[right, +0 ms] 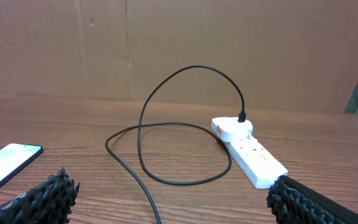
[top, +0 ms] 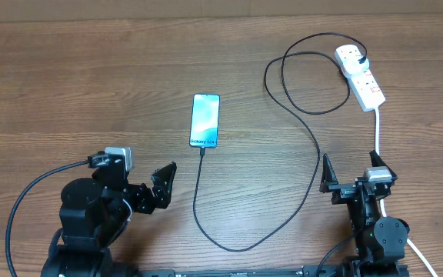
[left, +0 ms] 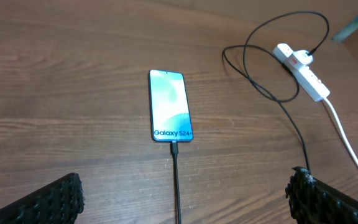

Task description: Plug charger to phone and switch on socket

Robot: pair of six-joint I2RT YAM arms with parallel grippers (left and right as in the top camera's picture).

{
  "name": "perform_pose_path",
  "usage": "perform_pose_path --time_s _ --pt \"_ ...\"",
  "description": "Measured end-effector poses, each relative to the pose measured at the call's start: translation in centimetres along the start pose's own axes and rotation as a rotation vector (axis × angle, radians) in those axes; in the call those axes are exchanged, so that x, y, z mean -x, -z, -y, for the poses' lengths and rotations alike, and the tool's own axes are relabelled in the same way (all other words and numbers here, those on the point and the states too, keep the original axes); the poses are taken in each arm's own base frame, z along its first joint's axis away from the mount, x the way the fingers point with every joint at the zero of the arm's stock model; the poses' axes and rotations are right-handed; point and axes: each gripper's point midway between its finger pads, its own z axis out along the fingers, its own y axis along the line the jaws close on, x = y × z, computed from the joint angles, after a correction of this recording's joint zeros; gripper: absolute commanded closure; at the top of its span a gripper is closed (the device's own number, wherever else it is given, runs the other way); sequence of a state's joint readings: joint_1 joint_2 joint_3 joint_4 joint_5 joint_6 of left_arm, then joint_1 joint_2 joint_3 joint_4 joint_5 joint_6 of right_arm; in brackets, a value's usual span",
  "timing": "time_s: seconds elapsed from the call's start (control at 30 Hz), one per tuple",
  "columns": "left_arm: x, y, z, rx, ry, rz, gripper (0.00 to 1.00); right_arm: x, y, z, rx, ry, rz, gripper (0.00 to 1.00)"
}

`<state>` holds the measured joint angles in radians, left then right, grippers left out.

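Note:
The phone lies flat mid-table with its blue-teal screen lit, reading "Galaxy S24"; it also shows in the left wrist view and at the left edge of the right wrist view. The black charger cable has its tip in the phone's near end and loops across the table to its white plug adapter, seated in the far outlet of the white socket strip. The socket also shows in both wrist views. My left gripper and right gripper are open, empty, near the front edge.
The socket's thick white cord runs from the strip toward the front, past my right arm. A brown wall stands behind the wooden table.

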<state>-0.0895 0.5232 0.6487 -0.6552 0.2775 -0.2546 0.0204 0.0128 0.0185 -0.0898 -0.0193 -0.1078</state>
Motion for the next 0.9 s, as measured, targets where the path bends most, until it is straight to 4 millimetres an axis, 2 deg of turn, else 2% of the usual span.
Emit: perform_pose_path --time_s 0.43,0.9 --pt "-0.3 -1.1 -0.1 -0.023 -0.011 0.029 0.00 0.0 0.0 0.0 0.000 0.000 0.000 0.00" --pt "1.0 -0.5 0.5 -0.043 -0.061 0.097 0.00 0.0 0.0 0.0 0.000 0.000 0.000 0.00"
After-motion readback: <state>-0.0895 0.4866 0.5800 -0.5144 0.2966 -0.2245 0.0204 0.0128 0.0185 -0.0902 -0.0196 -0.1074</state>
